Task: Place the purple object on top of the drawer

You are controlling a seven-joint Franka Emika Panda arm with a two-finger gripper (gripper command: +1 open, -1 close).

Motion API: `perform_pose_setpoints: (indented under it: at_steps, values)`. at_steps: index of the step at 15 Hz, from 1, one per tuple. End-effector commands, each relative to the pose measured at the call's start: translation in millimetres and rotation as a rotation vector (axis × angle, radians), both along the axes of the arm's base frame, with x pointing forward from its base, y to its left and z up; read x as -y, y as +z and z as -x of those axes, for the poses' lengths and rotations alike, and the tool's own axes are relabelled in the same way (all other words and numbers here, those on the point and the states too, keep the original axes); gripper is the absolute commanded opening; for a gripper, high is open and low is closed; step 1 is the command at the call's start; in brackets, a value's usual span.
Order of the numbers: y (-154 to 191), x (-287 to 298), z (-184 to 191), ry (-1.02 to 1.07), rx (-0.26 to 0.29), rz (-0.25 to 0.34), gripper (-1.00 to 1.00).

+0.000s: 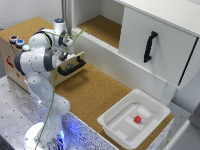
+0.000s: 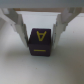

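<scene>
- purple cube [image 2: 40,41] sits squarely between the two fingers [image 2: 19,29] in the wrist view, jaws closing on its opposite sides, yellow mark on the face toward the camera.
- no long axis to speak of: roughly as wide as deep, so no turning called for.
- in the exterior view, gripper [image 1: 64,50] reaches into the open drawer [image 1: 70,63] with its black handle; cube itself just shows there as a dark spot under the gripper.
- pale blurred surface behind the cube; touching or just above it, cannot tell.
- likely next: finish closing the jaws, then lift the cube out of the drawer.
</scene>
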State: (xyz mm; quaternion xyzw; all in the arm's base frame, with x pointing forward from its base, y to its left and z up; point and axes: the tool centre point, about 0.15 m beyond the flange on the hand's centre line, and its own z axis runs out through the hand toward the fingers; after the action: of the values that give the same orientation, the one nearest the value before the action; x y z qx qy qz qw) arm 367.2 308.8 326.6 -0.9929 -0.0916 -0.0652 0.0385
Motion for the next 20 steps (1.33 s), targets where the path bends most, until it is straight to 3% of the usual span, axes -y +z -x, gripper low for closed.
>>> perform_pose_setpoints:
  at_steps: [1, 5, 8, 9, 14, 16, 18, 20]
  values:
    - [20, -17, 4, -0.020, 0.027, 0.097, -1.00]
    - [74, -39, -1, 0.056, 0.129, 0.106, -1.00]
    - [131, -68, -2, 0.164, 0.229, 0.209, -1.00]
    - [148, -80, -2, 0.236, 0.241, 0.217, -1.00]
    - [181, -136, 14, 0.607, 0.177, 0.224, -1.00]
    - [184, -154, 18, 0.792, 0.116, 0.182, -1.00]
    - [173, -165, 20, 0.924, 0.082, 0.271, -1.00]
    - [157, -169, 15, 1.035, 0.033, 0.267, -1.00]
